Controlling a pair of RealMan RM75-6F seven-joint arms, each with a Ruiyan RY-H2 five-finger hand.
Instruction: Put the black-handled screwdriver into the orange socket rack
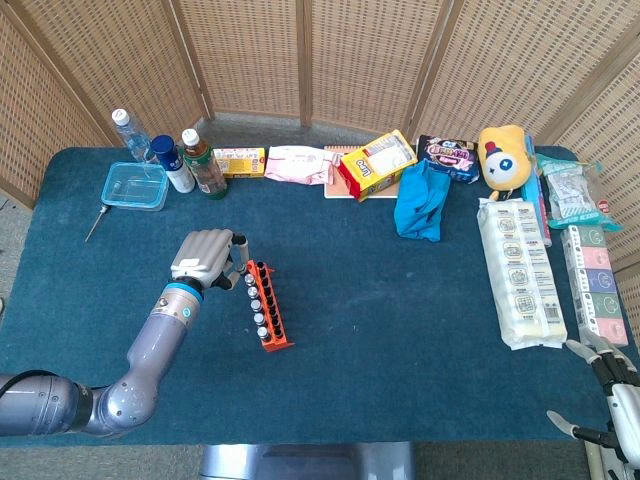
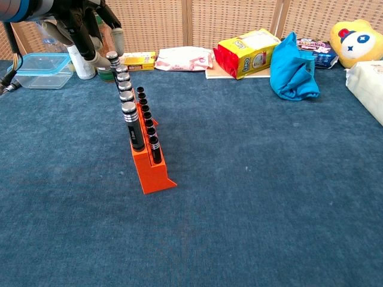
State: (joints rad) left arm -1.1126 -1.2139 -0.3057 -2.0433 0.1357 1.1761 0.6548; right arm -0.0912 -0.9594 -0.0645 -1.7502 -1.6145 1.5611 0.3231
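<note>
Black-handled screwdriver (image 2: 111, 58): rigid, slender, probably light and slick; stood at far end of orange plastic socket rack (image 2: 152, 170), left-centre of surface. Left hand (image 2: 81, 27) pinched its knurled top. Right hand (image 1: 610, 385) lay unclenched, at near right corner.

Only one text can be partly read: red letters on the yellow snack bag (image 2: 247, 52) with red side, approx. "Lipo", at back of the table. Print on the other packs, bottles and the black socket labels is too small to read
</note>
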